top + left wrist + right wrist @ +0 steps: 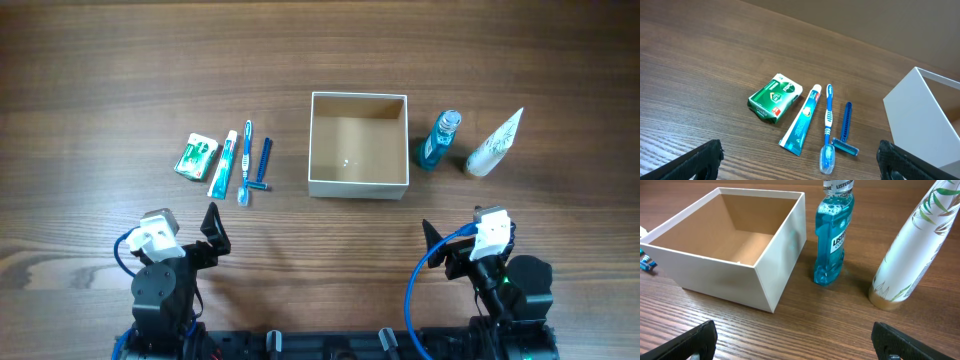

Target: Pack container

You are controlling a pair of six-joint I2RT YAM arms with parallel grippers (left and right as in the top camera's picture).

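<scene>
The container [358, 185], a square shallow white-walled box with a tan inside, stands open and empty at the table's middle; it also shows in the right wrist view [730, 280] and at the right edge of the left wrist view [920, 120]. Left of it lie a green soap box [196, 156] [775, 97], a toothpaste tube [223, 164] [802, 120], a blue toothbrush [245, 162] [828, 127] and a blue razor [263, 166] [845, 132]. Right of it stand a blue mouthwash bottle [440, 140] [833, 235] and a white tube [496, 144] [912, 250]. My left gripper [212, 232] [800, 167] and right gripper [432, 238] [795, 347] are open and empty near the front.
The wooden table [100, 80] stretches bare around the objects. Blue cables loop by each arm base at the front edge.
</scene>
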